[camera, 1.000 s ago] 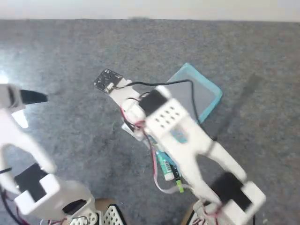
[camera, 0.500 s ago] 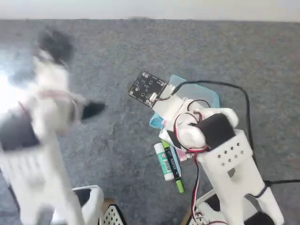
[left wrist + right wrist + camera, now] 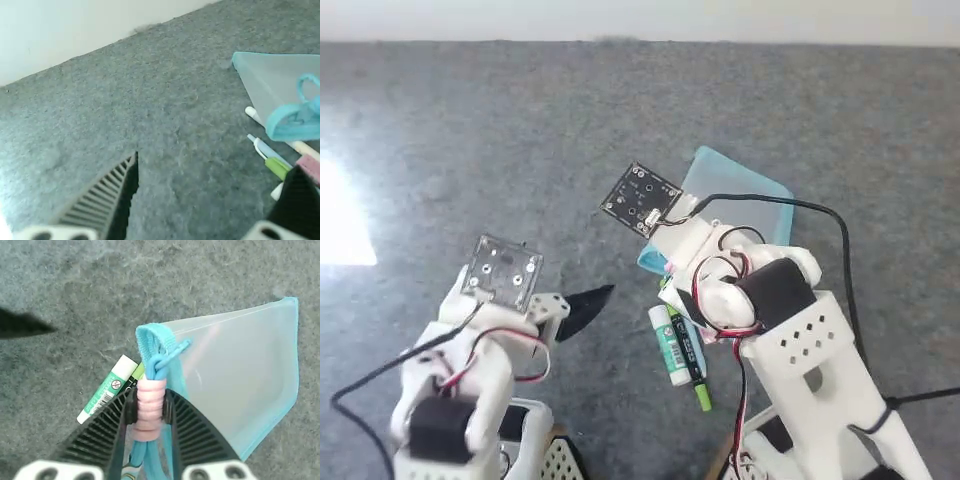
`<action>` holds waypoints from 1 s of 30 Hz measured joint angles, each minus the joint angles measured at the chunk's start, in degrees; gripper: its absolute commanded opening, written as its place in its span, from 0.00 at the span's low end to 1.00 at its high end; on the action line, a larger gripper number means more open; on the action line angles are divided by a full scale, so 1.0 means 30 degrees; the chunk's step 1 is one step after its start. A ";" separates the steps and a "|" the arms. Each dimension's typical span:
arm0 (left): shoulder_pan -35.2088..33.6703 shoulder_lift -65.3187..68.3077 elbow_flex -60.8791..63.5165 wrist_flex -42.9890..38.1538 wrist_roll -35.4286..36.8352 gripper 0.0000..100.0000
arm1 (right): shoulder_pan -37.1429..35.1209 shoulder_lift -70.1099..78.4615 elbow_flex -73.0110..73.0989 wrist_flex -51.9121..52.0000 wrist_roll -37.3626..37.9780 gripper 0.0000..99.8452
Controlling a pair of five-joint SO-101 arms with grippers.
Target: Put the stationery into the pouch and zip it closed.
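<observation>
The translucent pouch (image 3: 745,205) with teal edging is held up at one end over the grey mat; it also shows as pouch (image 3: 240,375) and pouch (image 3: 280,80). My right gripper (image 3: 149,407) is shut on a pink ribbed piece (image 3: 149,401) at the pouch's corner, right by the teal cord loop (image 3: 159,357). In the high view, the right gripper (image 3: 672,275) sits over that corner. A green-and-white glue stick (image 3: 670,345) and a green pen (image 3: 696,372) lie beside it. My left gripper (image 3: 215,167) stands open, a short way from the pens (image 3: 265,150); one black finger (image 3: 585,308) points toward them.
Grey mat (image 3: 470,130) spreads wide to the left and back, ending at a pale wall (image 3: 75,30). Both arm bases stand at the near edge. A black cable (image 3: 820,215) arcs over the pouch.
The left arm swung in from the left edge and rose a little, its open gripper now facing the stationery. The right arm drew back and settled at the pouch's corner.
</observation>
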 measured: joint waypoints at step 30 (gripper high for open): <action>0.2491 0.1612 0.4132 -0.4689 0.1172 0.41 | -0.2520 0.0000 -0.1582 0.2872 -0.0205 0.01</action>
